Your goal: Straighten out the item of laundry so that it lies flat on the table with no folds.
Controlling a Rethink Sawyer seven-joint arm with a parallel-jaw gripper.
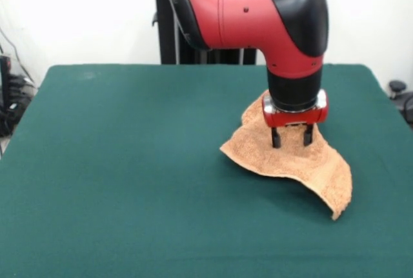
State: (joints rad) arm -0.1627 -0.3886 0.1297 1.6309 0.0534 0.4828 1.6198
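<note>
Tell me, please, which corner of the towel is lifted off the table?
The corner at the picture's lower right of the towel: it curls up clear of the table, while the corner left of the claw lies flat.
</note>
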